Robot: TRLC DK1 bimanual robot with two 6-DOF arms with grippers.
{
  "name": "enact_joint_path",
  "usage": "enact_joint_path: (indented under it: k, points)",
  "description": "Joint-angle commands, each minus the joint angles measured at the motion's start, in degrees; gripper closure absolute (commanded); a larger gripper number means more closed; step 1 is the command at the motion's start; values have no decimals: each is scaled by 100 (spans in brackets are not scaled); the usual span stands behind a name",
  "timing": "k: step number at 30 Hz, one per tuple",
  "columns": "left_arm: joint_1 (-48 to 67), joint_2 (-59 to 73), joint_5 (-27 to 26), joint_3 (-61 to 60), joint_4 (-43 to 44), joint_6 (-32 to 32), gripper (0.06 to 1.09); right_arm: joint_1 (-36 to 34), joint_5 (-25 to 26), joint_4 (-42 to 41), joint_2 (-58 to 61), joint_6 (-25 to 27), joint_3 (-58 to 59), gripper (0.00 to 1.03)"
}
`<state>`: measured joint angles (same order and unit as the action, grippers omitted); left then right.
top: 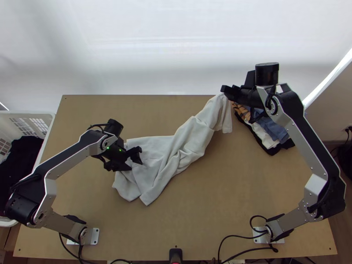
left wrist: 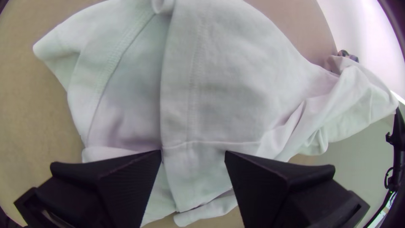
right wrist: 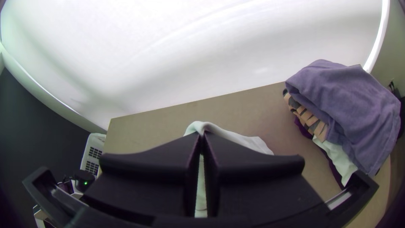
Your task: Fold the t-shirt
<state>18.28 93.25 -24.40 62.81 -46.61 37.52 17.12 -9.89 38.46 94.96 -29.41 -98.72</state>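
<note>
A white t-shirt (top: 176, 152) lies rumpled across the table's middle, its far right end lifted by my right gripper (top: 223, 91). In the right wrist view the right gripper (right wrist: 201, 139) is shut on a bit of the shirt (right wrist: 244, 141). My left gripper (top: 137, 156) stands over the shirt's left end. Seen from its own wrist, the left gripper (left wrist: 193, 156) has its fingers closing on the shirt (left wrist: 228, 84), where hems, seams and overlapping layers show flat below. The shirt's middle is bunched in long folds.
A stack of folded clothes (top: 266, 132) lies at the table's far right, beneath the right arm. A white basket (top: 48, 123) with dark cloth stands off the table's left edge. Bare tabletop (top: 229, 189) stretches in front of the shirt. Cables run along the near edge.
</note>
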Motion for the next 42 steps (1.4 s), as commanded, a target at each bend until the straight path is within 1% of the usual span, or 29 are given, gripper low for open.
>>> enact_joint_path:
  k: [1,6,7,8,10,11,14,15,21,26,29,32,34,37,42]
  points:
    - [-9,132,15,-172,47,107,33,-16,-13,-58,5,-127,-209,100]
    - [9,211,76,-207,214,115,35,-7,-13,-58,-4,-127,-192,100]
    - [17,211,94,-207,275,151,41,1,-13,-58,-4,-127,-174,100]
    - [26,193,208,-216,425,238,51,10,-13,-58,-4,-127,-174,100]
    - [26,97,357,-278,759,414,74,19,-13,-58,-12,-135,-165,100]
    - [26,79,410,-286,899,511,80,19,-13,-58,-12,-135,-165,100]
    - [35,88,542,-207,970,590,96,19,-13,-58,-21,-135,-165,100]
    - [35,70,665,-190,1031,643,105,19,-13,-58,-21,-135,-165,100]
    - [-27,-62,683,-40,1014,652,105,-7,-13,-58,-30,-153,-218,100]
    - [-343,-519,630,505,847,739,105,-69,5,-128,-83,-83,-245,100]
    - [-642,-686,630,1058,680,792,105,-78,84,-233,-144,164,-253,100]
    - [-1020,-677,639,1832,293,819,105,-122,356,-260,-171,269,-350,100]
    - [-1283,-668,656,2324,214,854,105,-183,374,-260,-171,366,-429,100]
    - [-1565,-615,674,3062,-32,836,105,-289,664,-295,-171,682,-587,100]
    - [-2004,-475,691,4178,-191,924,105,-473,796,-453,-153,1218,-1115,100]
